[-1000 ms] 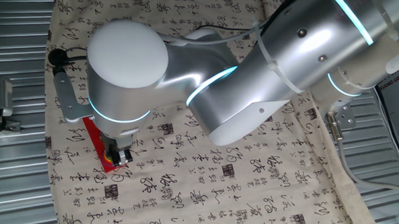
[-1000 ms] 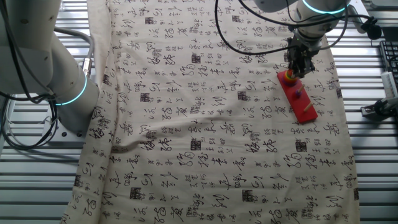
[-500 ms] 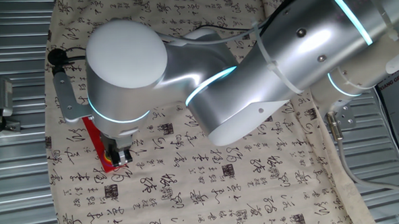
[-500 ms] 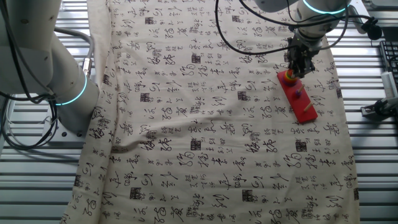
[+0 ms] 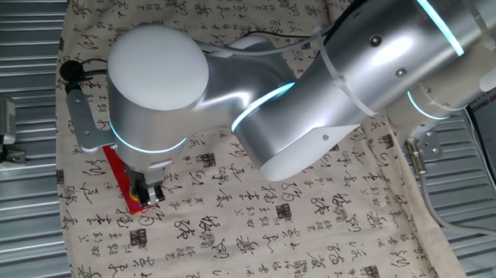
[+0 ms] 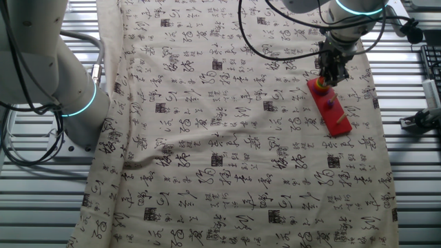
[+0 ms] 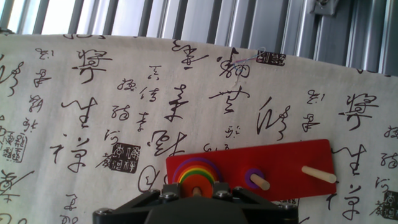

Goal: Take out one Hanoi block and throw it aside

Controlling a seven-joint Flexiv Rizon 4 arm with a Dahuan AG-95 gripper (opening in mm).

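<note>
The long red peg board (image 7: 286, 163) lies on the printed cloth. On its left peg sits a stack of rainbow-coloured discs, with the orange-red Hanoi block (image 7: 198, 182) on top. My gripper (image 7: 198, 190) is down over this stack, one finger at each side of the block and touching it. The fingers hide the block's lower part. A small purple disc (image 7: 254, 177) sits on the middle peg, and the right peg (image 7: 318, 174) is bare. In the fixed views the gripper (image 5: 150, 196) (image 6: 327, 80) stands at one end of the board (image 5: 115, 166) (image 6: 335, 114).
The cloth (image 6: 220, 124) with black characters covers the table, with a fold ridge across its middle. Metal slats (image 5: 24, 207) lie beyond the cloth's edges. The large arm body (image 5: 313, 86) hangs over the table. A second arm base (image 6: 69, 96) stands at the left.
</note>
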